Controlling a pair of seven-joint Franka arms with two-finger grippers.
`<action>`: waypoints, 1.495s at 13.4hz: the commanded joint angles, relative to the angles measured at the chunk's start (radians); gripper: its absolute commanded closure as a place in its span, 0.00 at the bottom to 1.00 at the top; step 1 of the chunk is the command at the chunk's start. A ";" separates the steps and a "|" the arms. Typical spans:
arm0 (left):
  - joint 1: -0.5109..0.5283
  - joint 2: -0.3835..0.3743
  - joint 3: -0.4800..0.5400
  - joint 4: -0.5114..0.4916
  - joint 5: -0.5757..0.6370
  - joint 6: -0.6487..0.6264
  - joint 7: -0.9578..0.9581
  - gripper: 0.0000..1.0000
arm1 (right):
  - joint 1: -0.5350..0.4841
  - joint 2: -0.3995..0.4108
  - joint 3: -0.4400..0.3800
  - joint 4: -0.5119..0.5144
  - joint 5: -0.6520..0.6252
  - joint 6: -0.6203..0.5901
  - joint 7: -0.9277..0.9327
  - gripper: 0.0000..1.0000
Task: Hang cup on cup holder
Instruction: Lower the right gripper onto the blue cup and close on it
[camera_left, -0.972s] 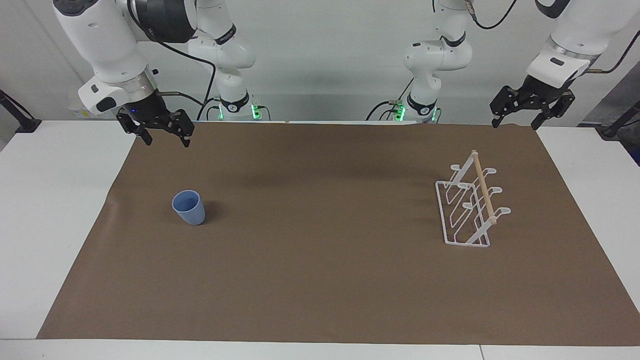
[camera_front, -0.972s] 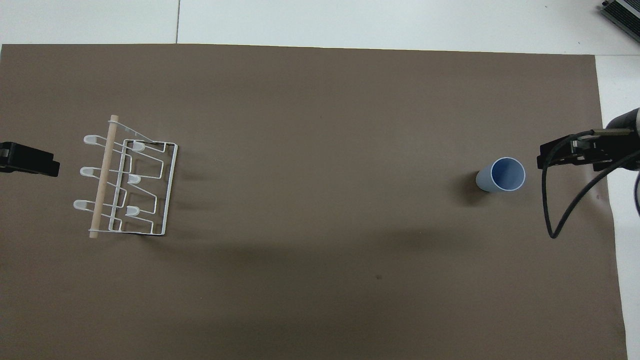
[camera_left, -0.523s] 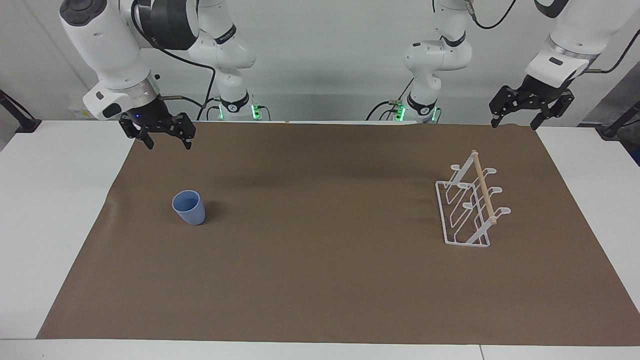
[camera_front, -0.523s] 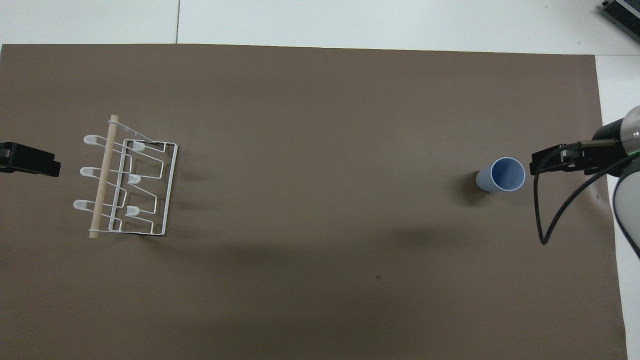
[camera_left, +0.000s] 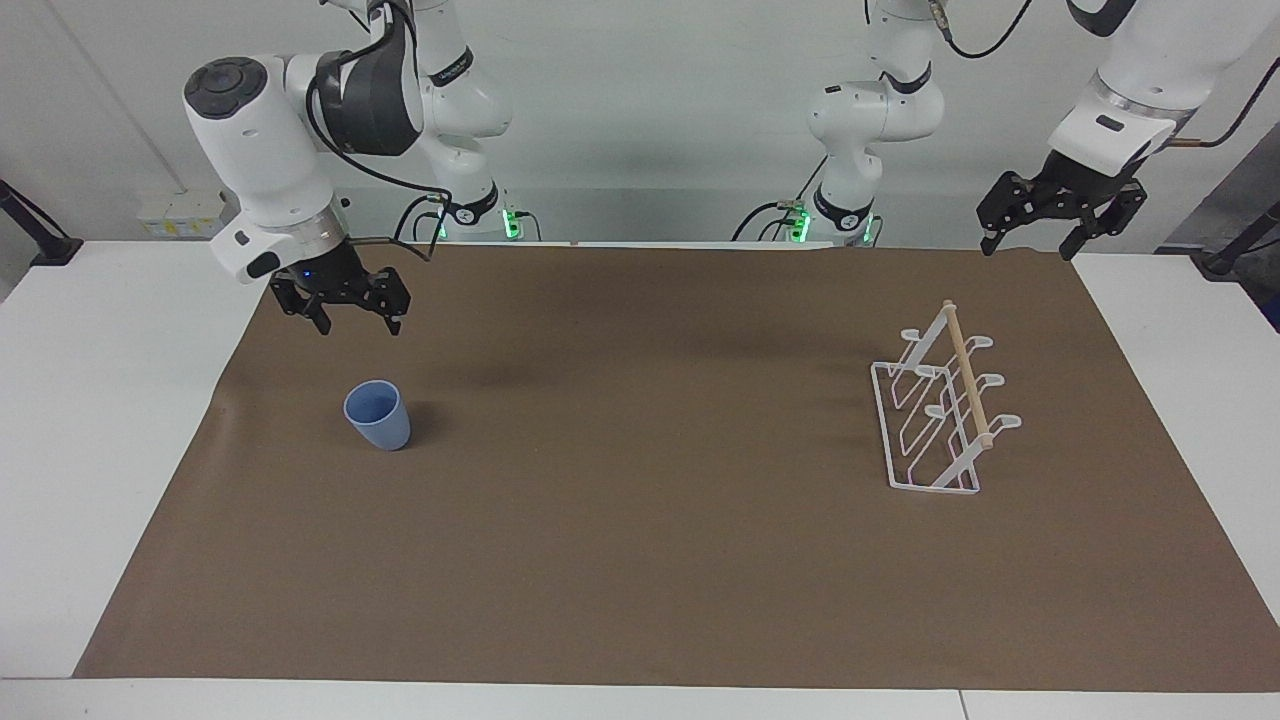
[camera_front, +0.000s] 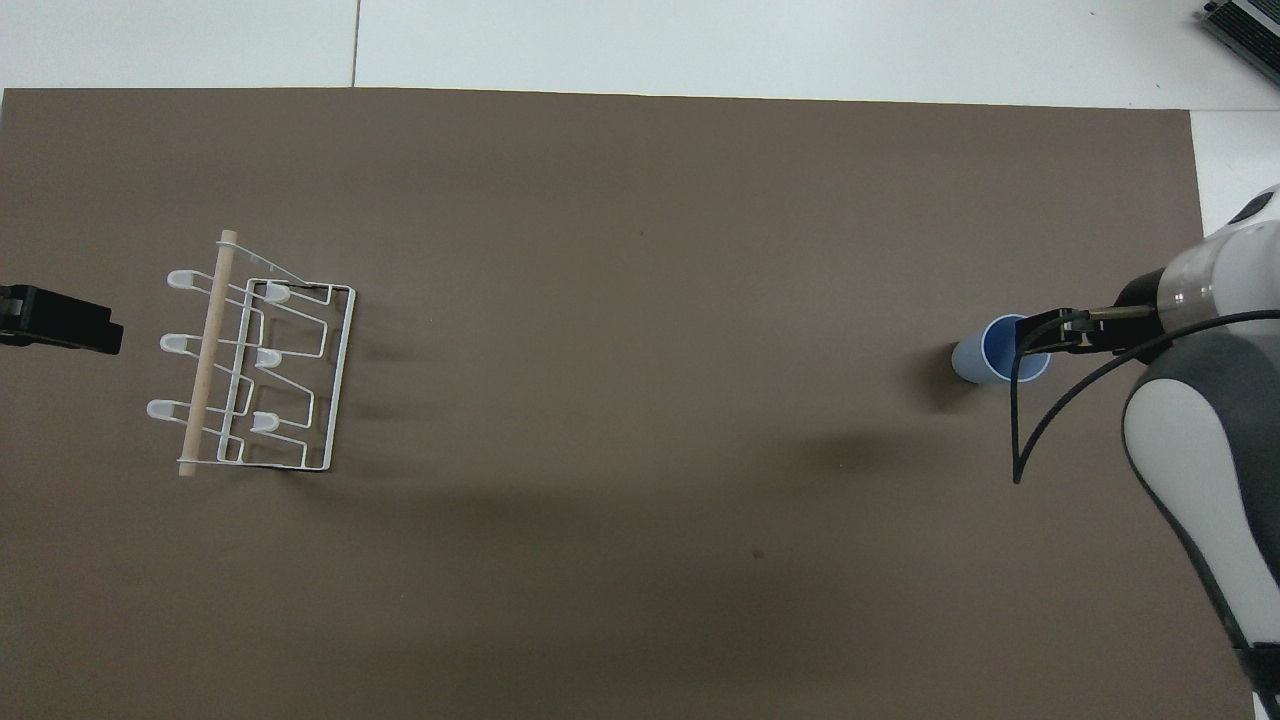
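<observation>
The light blue cup (camera_left: 378, 415) (camera_front: 985, 352) stands upright on the brown mat toward the right arm's end of the table. My right gripper (camera_left: 358, 322) (camera_front: 1045, 334) hangs open in the air, clear of the cup; from overhead its tip overlaps the cup's rim. The white wire cup holder (camera_left: 940, 410) (camera_front: 250, 365) with its wooden dowel stands at the left arm's end, nothing hanging on it. My left gripper (camera_left: 1030, 248) (camera_front: 62, 330) waits open, raised beside the holder.
The brown mat (camera_left: 640, 560) covers most of the white table (camera_left: 110, 400). A black cable (camera_front: 1040, 420) loops from the right wrist. A dark device (camera_front: 1245, 25) sits at the table's corner farthest from the robots.
The right arm has swung in and lowered its gripper toward the cup. The cup, the holder and the left arm have stayed put.
</observation>
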 joint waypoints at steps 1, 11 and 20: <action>-0.002 -0.025 -0.002 -0.025 0.008 -0.004 0.004 0.00 | 0.013 -0.013 0.001 -0.093 0.022 0.102 -0.020 0.03; -0.009 -0.025 -0.002 -0.028 0.007 0.005 0.004 0.00 | 0.021 0.109 0.001 -0.161 0.020 0.326 -0.010 0.08; -0.009 -0.025 -0.002 -0.028 0.007 -0.001 0.005 0.00 | 0.021 0.132 0.001 -0.217 0.016 0.406 -0.017 0.11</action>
